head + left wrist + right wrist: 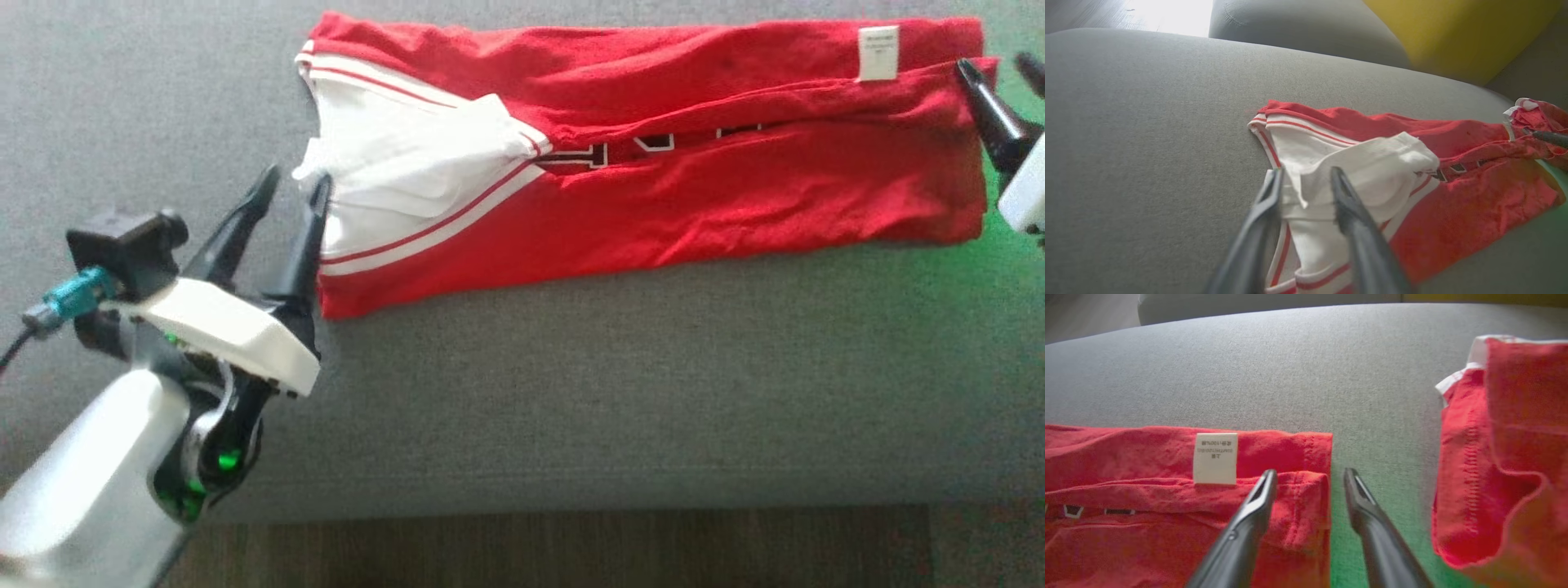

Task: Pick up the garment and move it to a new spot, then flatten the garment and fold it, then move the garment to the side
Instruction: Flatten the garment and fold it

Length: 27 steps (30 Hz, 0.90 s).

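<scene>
The garment (653, 188) is a red jersey with white, red-striped sleeve parts. It lies folded into a long band across the grey cushion, with a white label (878, 53) near its right end. My left gripper (295, 175) is open at the garment's left end. In the left wrist view the left gripper (1306, 171) straddles the edge of the white sleeve (1372, 171) without clamping it. My right gripper (994, 64) is open at the far right corner. In the right wrist view the right gripper (1309, 473) has one finger over the garment's red hem (1306, 486) and the other over bare cushion.
The grey sofa cushion (571, 392) ends in a front edge above a dark wood floor (571, 547). A separate red cloth with white trim (1502, 457) lies just right of the garment. A yellow cushion (1453, 36) stands behind. A green glow falls on the cushion near the right gripper.
</scene>
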### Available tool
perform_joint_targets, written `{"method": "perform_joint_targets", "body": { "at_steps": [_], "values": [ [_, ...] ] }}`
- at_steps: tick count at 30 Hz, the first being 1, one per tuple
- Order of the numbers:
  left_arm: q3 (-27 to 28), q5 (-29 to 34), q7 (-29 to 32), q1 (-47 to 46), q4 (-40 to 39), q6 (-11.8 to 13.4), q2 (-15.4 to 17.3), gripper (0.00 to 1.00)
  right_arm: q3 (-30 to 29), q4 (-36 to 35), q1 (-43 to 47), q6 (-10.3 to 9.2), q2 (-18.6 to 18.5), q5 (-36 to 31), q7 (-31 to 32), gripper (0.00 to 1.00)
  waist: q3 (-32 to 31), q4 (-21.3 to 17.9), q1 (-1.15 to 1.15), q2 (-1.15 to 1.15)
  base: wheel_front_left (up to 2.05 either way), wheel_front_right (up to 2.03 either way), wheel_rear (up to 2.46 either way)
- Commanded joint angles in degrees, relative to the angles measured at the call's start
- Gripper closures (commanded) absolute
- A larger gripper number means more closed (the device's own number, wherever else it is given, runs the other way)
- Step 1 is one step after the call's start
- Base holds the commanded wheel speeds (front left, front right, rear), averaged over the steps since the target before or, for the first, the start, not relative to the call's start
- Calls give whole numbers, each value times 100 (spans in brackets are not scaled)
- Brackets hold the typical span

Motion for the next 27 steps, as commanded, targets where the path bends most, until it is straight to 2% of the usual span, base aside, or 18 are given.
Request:
{"method": "perform_joint_targets", "body": {
  "at_steps": [1, 5, 8, 13, 14, 17, 18, 22, 27],
  "values": [
    [209, 30, -42, 7, -95, 75, 177, 0, -34, -274, 126, -1, -34, -1, 34, 0, -108, -4, 0, 0, 0, 0, 0],
    [252, 77, -172, 170, -114, 292, 140, 0, -201, -514, 405, -1, -12, -106, 17, 0, -366, -25, 0, 0, 0, 0, 0],
    [281, 203, -346, 311, -168, 522, 112, 0, -369, -732, 594, -1, 136, -164, -172, 0, -571, -48, 0, 0, 0, 0, 0],
    [379, 473, -708, 626, -313, 1019, -112, 0, -700, -1096, 914, -1, 674, -357, -735, 0, -849, -98, 0, 0, 0, 0, 0],
    [384, 608, -802, 775, -368, 1169, -272, 0, -761, -1217, 1055, -1, 904, -479, -974, 0, -938, -119, 0, 0, 0, 0, 0],
    [352, 923, -878, 990, -422, 1362, -523, 0, -811, -1335, 1294, -1, 1215, -671, -1267, 0, -1050, -141, 0, 0, 0, 0, 0],
    [352, 923, -878, 990, -422, 1362, -523, 0, -811, -1335, 1294, -1, 1215, -671, -1267, 0, -1050, -141, 0, 0, 0, 0, 0],
    [373, 1402, -906, 1223, -476, 1465, -889, 0, -868, -1310, 1541, -1, 1529, -899, -1518, 0, -1107, -137, 0, 0, 0, 0, 0],
    [393, 2106, -908, 1392, -518, 1395, -1307, 0, -951, -973, 1563, -1, 1704, -1024, -1539, 0, -1102, -64, 0, 0, 0, 0, 0]
  ]
}}
